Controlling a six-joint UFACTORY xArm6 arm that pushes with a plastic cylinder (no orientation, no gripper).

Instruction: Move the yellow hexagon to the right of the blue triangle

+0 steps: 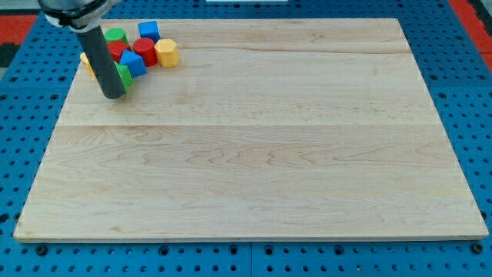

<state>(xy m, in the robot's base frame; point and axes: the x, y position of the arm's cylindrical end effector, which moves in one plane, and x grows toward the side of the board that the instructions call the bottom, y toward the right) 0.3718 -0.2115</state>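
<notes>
The yellow hexagon [167, 52] sits at the right end of a cluster of blocks in the board's top left corner. The blue triangle [134, 64] lies just to its left and a little lower, touching or nearly touching a red block [145, 50] between them. My tip [114, 95] rests on the board at the lower left of the cluster, against a green block [124, 77] that it partly hides. The tip is left of and below the blue triangle, and well left of the yellow hexagon.
The cluster also holds a blue cube [148, 31], a green cylinder [116, 36], a second red block [117, 51] and a yellow block [87, 63] half hidden behind the rod. The wooden board [261, 138] lies on a blue pegboard table.
</notes>
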